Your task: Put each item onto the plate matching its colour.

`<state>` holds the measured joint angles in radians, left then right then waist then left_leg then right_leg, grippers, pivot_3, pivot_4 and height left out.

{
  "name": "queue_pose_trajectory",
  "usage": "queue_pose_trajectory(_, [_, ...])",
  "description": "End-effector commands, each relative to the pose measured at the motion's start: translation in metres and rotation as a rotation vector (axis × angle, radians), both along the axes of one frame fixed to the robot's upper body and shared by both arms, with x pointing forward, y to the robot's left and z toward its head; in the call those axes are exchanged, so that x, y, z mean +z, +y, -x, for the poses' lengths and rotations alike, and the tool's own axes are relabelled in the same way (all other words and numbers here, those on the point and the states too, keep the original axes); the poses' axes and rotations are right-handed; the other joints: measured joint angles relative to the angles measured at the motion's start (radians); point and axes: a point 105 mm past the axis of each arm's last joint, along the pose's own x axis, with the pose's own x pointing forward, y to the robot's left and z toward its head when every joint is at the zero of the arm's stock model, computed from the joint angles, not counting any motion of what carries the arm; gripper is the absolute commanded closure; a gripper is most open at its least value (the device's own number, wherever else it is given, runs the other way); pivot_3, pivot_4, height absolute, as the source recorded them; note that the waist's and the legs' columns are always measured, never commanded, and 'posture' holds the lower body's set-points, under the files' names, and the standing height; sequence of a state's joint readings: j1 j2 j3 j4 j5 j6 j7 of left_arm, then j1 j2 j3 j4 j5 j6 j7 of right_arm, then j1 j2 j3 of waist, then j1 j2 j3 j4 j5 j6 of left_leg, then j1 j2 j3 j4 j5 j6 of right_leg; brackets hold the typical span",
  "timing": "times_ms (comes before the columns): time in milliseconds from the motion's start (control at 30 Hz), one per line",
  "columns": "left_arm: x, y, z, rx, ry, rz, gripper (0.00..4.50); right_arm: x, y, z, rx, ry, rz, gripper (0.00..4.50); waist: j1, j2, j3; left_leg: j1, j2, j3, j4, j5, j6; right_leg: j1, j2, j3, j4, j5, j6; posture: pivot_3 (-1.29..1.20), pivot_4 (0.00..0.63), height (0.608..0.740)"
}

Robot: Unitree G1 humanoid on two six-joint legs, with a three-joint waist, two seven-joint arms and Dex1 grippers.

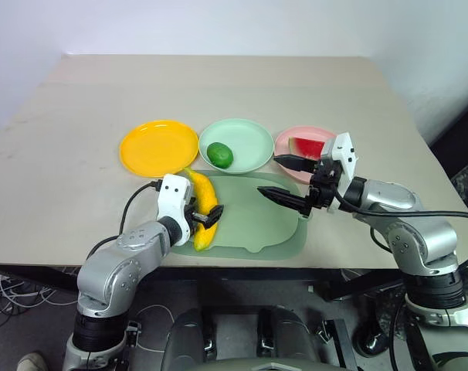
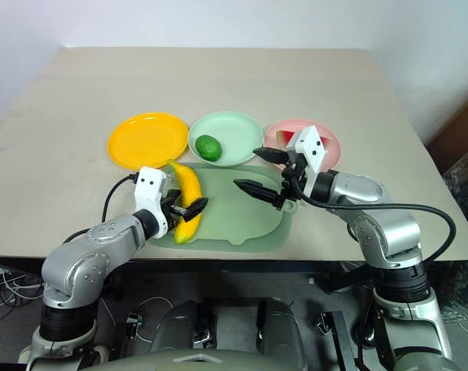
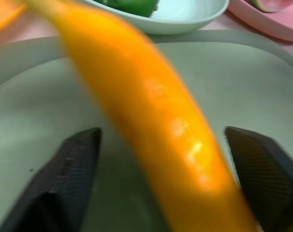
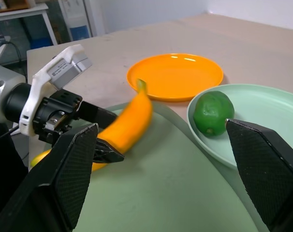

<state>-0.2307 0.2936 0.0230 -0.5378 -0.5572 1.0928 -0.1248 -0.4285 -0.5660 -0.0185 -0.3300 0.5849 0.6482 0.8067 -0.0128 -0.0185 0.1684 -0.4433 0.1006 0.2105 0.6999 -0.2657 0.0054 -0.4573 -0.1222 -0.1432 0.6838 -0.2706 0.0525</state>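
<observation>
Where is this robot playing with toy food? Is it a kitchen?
Probably not a kitchen; more likely a robot lab or test room. The beige table stands by a bare white wall, loose cables trail beneath it, and the long curved yellow banana is a toy.

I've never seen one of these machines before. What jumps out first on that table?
Three bright plates in a row: the orange-yellow plate bare, the mint green plate with a lime in it, the pink plate with a watermelon wedge. In front, on a translucent green mat, the left tool has its black fingers either side of a yellow banana. The right tool hovers open over the mat's other edge.
</observation>
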Motion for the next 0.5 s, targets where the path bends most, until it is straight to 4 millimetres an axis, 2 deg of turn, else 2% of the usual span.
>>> queue_pose_trajectory(33, [-0.002,0.005,0.000,0.007,0.016,-0.011,1.49,0.011,-0.001,0.003,-0.003,-0.050,-0.003,0.00,0.000,0.000,0.000,0.000,0.000,0.000,0.000,0.000,0.000,0.000,0.000,0.000,0.000,0.000,0.000,0.00,0.150,0.695])
queue_pose_trajectory(133, [0.000,0.005,0.001,-0.003,0.009,-0.009,2.32,0.011,-0.001,0.000,-0.012,-0.053,0.000,0.00,0.000,0.000,0.000,0.001,0.000,0.000,0.000,0.000,0.000,0.001,0.000,0.000,0.000,0.000,0.000,0.00,0.150,0.695])
queue_pose_trajectory(200, [0.003,0.007,-0.001,0.006,-0.006,-0.002,2.66,0.011,-0.001,-0.002,-0.018,-0.056,0.002,0.00,0.000,0.000,0.000,0.001,0.000,0.000,0.000,0.000,0.000,0.001,0.000,0.000,0.000,0.000,0.000,0.00,0.150,0.695])
queue_pose_trajectory(367, [0.021,0.016,-0.005,0.062,-0.107,0.038,2.68,0.012,0.001,-0.003,-0.014,-0.059,-0.003,0.00,0.000,0.000,0.000,0.001,0.000,0.000,0.000,0.000,0.000,0.001,0.000,0.000,0.000,0.000,0.000,0.00,0.150,0.695])
queue_pose_trajectory(500, [0.043,0.023,-0.017,0.136,-0.201,0.093,2.68,0.012,0.007,-0.002,0.006,-0.060,-0.021,0.00,0.003,0.000,0.000,0.000,0.000,0.000,0.000,0.000,0.000,0.001,0.000,0.000,0.000,0.000,0.000,0.00,0.150,0.695])
